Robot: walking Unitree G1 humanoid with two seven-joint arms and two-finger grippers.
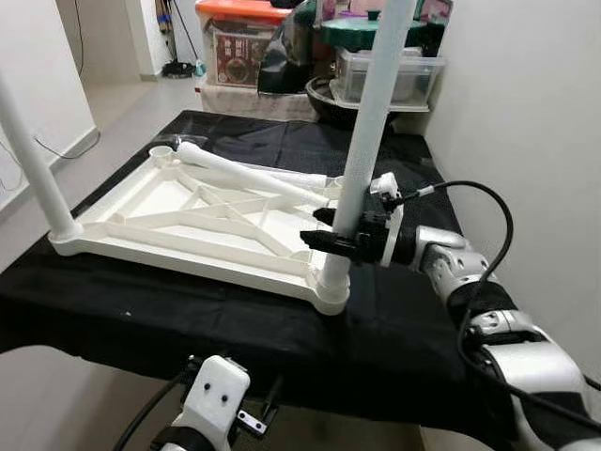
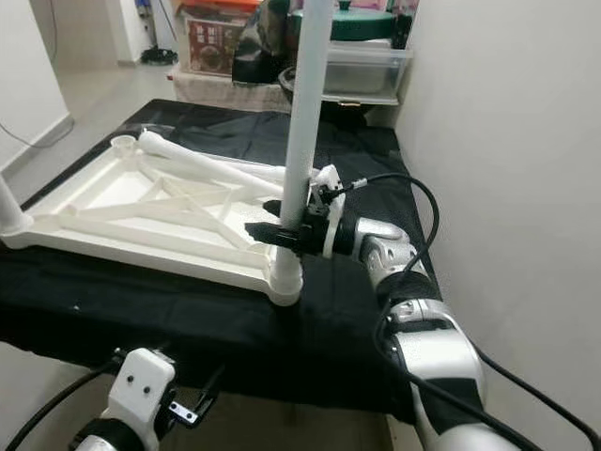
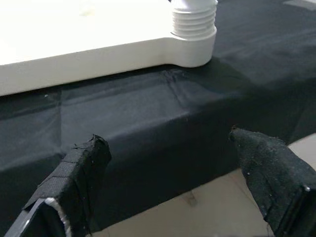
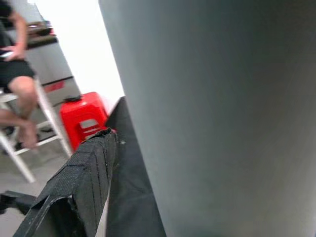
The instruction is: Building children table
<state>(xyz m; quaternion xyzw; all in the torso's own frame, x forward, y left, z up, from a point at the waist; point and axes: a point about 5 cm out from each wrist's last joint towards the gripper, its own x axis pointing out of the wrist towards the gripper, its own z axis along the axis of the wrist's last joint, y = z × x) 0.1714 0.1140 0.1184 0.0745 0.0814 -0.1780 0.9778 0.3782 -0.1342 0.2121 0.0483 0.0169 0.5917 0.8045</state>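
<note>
Black cloth [image 1: 394,319] covers the whole work surface, hanging over its near edge, and on it lies the white plastic tabletop [image 1: 178,216] upside down, ribs upward. At my far left a pale wall and a strip of bare floor [image 1: 113,108] run back toward an open doorway. One white leg [image 1: 33,160] already stands upright in the tabletop's near left corner; a loose leg [image 1: 249,174] lies slantwise across the ribs toward the far side. Below the near edge my left gripper [image 3: 168,168] hangs open and holding nothing, its padded fingers [image 3: 81,168] spread wide, facing the draped cloth and the threaded corner socket [image 3: 194,29] above it. Further right, a second upright leg [image 1: 371,122] rises from the near right corner socket, close to the table's front edge. My right gripper [image 1: 329,230] reaches in from the right at its lower part, black fingers set around the tube but still open. Behind the table storage boxes [image 1: 244,42] and a clear tub [image 1: 385,75] crowd the back. On my right a plain wall [image 1: 526,113] stands near the table's side, leaving little room for that arm. My right wrist view catches a red stool [image 4: 84,121] and a seated person's legs [image 4: 19,94] beyond.
</note>
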